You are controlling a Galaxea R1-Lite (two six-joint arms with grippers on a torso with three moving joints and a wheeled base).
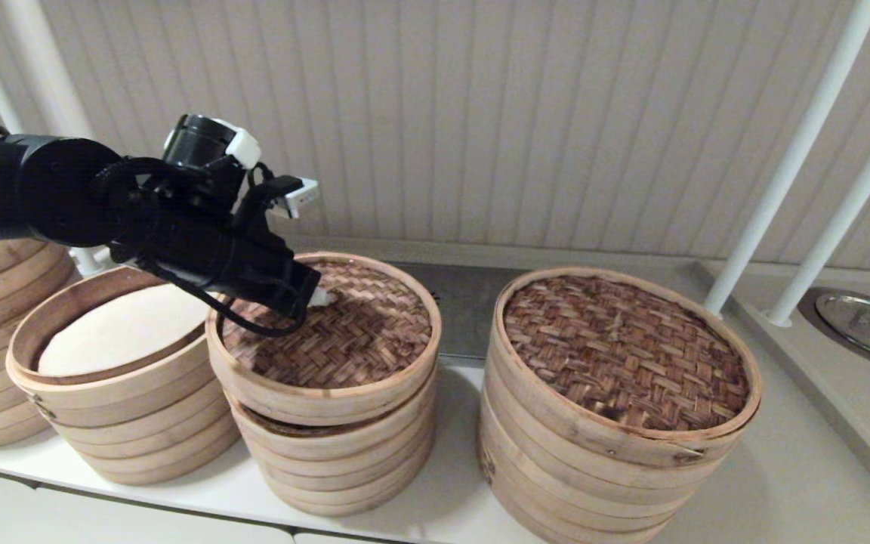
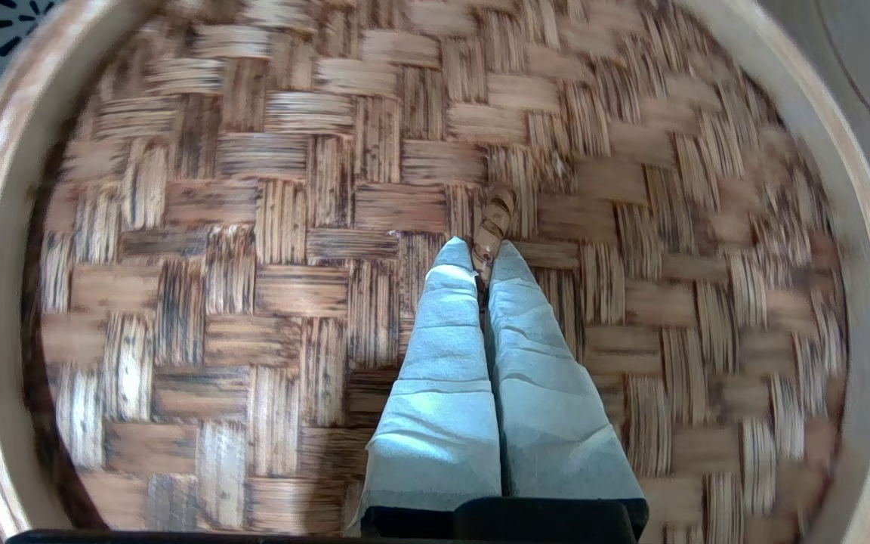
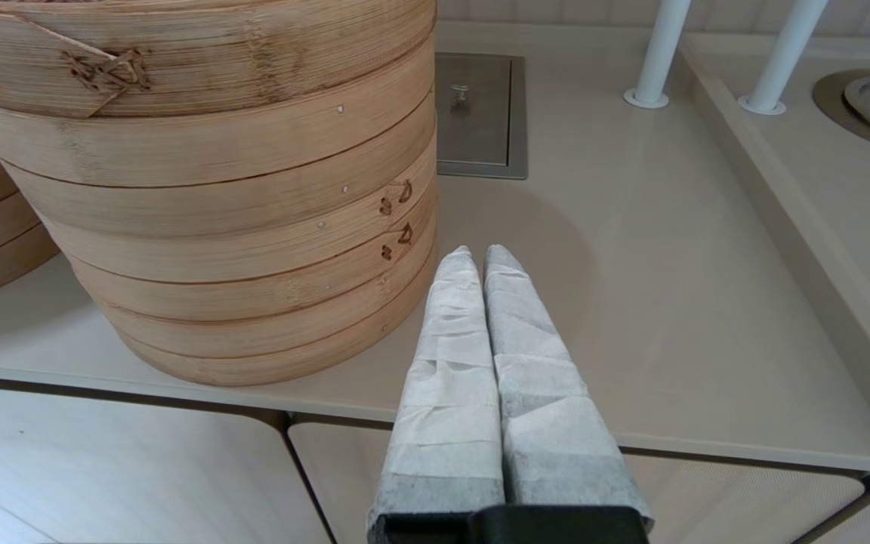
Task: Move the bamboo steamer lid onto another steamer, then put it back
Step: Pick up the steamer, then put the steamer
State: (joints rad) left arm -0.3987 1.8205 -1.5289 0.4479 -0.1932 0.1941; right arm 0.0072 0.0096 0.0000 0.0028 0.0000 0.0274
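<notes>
Head view: my left claw (image 1: pixel 319 297) sits on a woven lid (image 1: pixel 329 332) that rests slightly askew on the middle steamer (image 1: pixel 337 453), a dark gap showing under its rim at the front left. Just left of it, nearly touching, an open steamer (image 1: pixel 118 408) shows a pale inside. To the right, a strip of bare table (image 1: pixel 458 453) separates the middle stack from the large steamer (image 1: pixel 616 423). White poles (image 1: pixel 797 151) stand at the far right.

Left wrist view: my left claw (image 2: pixel 484 261) has its wrapped fingers (image 2: pixel 442 363) together, pinching the small loop handle (image 2: pixel 494 227) near the lid's (image 2: pixel 254 249) centre. The pale rim rings the weave on every side.

Right wrist view: my right claw (image 3: pixel 478 257) hangs with fingers (image 3: pixel 450 363) pressed together, holding nothing, over the table's front edge, just beside the large steamer's (image 3: pixel 239 189) base. Open table (image 3: pixel 669 287) stretches beyond it to a raised ledge.
</notes>
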